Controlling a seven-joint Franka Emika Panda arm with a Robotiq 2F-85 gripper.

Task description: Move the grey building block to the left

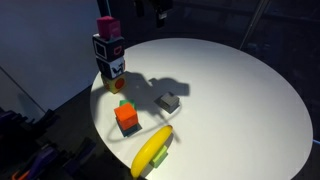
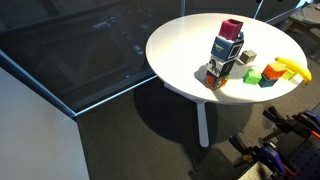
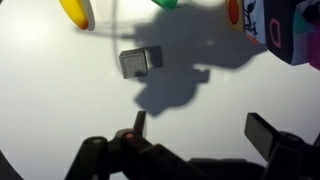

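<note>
The grey building block (image 1: 168,101) is a small dark grey cube lying on the round white table (image 1: 230,90), apart from the other objects. It also shows in an exterior view (image 2: 249,58) and in the wrist view (image 3: 140,61). My gripper (image 3: 200,130) is open and empty. It hangs well above the table, with the block ahead of its left finger in the wrist view. In an exterior view only its dark tip shows at the top edge (image 1: 160,12).
A tall stack of black-and-white patterned cubes with a magenta top (image 1: 108,55) stands near the table edge. An orange-red cube (image 1: 127,118) rests on a dark blue piece. A banana (image 1: 152,150) lies by the near edge. Dark floor surrounds the table.
</note>
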